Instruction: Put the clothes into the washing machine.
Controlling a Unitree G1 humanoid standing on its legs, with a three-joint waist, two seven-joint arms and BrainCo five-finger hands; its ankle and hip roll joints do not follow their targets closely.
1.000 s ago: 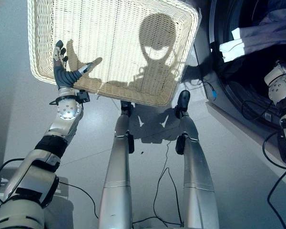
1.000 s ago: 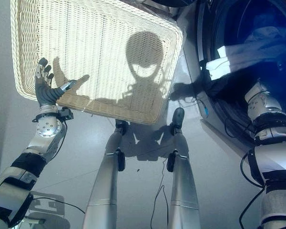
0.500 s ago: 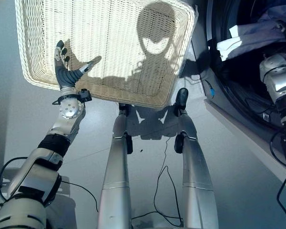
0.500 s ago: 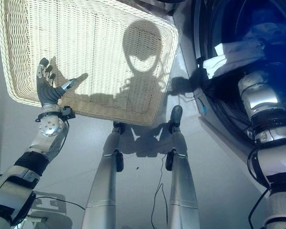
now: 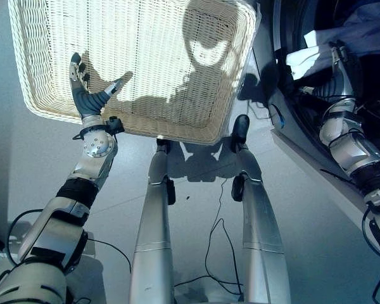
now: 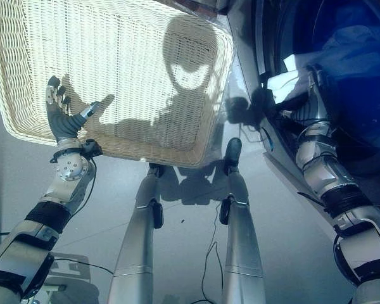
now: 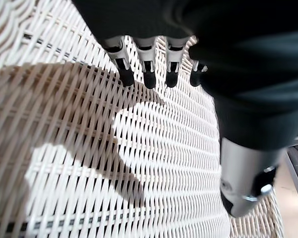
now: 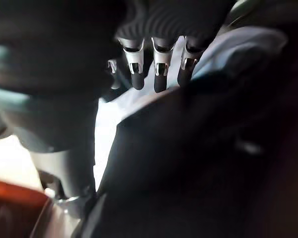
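- Left eye view: a pale wicker basket (image 5: pixel 177 38) fills the far left of the scene; its woven floor is bare, with no clothes lying in it.
- The left hand (image 5: pixel 83 95) is raised at the basket's near left rim, fingers straight and spread, thumb out to the side, holding nothing. In the left wrist view the same hand (image 7: pixel 149 69) hangs just over the weave with its dark fingertips extended.
- On the far right stands the washing machine (image 5: pixel 285 136), its round opening dark.
- Inside the drum lie the clothes (image 5: pixel 367 28): a pale bluish-white heap, with a bright white fold (image 6: pixel 285 66) at the near left edge of the opening.
- The right hand (image 5: pixel 337 56) reaches into the drum, at or against the pale cloth. The right wrist view shows its fingers (image 8: pixel 159 64) fairly straight beside white fabric and a dark mass; I cannot tell whether they pinch any cloth.
- Between the basket's right rim and the machine's front runs a narrow strip of grey floor (image 5: pixel 266 209), which widens towards the near side.
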